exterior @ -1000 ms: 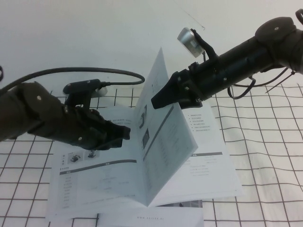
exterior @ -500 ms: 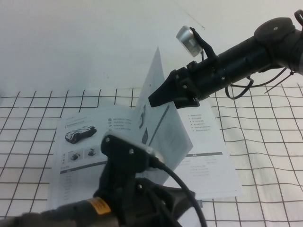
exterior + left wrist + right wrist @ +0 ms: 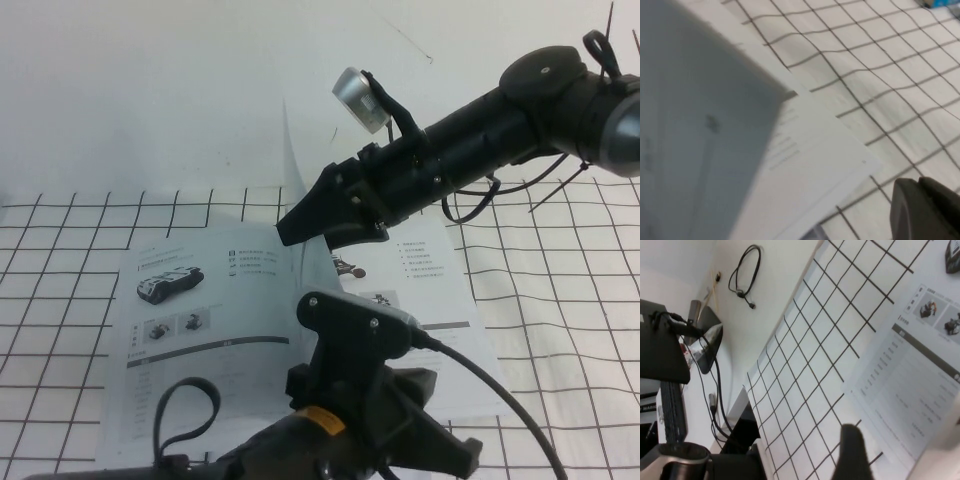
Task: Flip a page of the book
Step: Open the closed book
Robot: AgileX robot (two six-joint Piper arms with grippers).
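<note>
The book lies open on the checked cloth, with robot-vehicle photos on its left leaf. The page stands almost upright over the spine, edge-on to the high view. My right gripper is open against this page near its top edge. In the right wrist view one dark finger shows over the cloth beside the book, and the page is a white blur. My left gripper is low in the foreground by the book's near right corner, fingers together and empty. It also shows in the left wrist view, next to the book's corner.
The checked cloth covers the table around the book. Bare white table lies beyond it. My left arm fills the near foreground and hides the book's near edge. Cables and stands are off the table's side.
My left gripper has come off the left leaf and drawn back toward the near edge. My right gripper has pushed the page leftward, from leaning right to nearly upright.
</note>
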